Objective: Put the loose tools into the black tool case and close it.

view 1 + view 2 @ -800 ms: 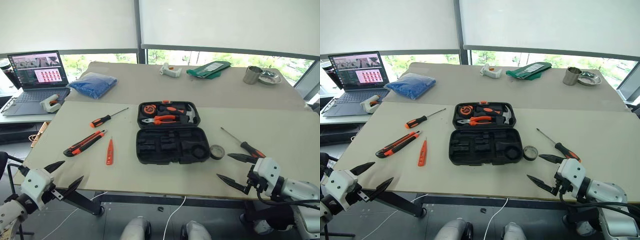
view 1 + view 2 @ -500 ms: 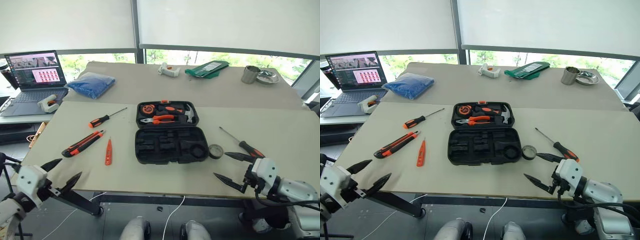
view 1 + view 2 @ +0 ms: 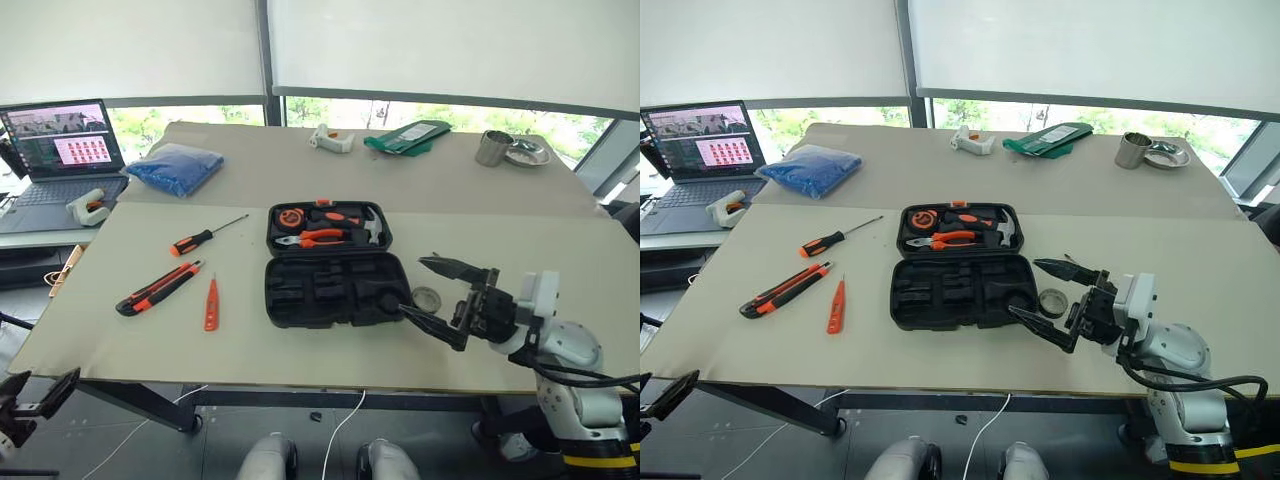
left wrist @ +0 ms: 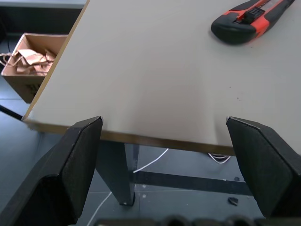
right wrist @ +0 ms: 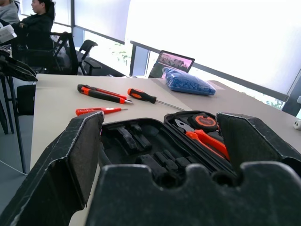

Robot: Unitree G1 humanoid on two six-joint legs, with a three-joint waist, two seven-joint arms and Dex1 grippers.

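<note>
Beige desk carries the open black tool case at centre. Right gripper, fingers apart, hovers over the tape roll, probably; swinging sideways could shove the case.

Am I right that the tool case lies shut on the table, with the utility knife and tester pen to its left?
Not quite: the black tool case lies open, as the left eye view shows. The utility knife and tester pen do lie to its left.
</note>
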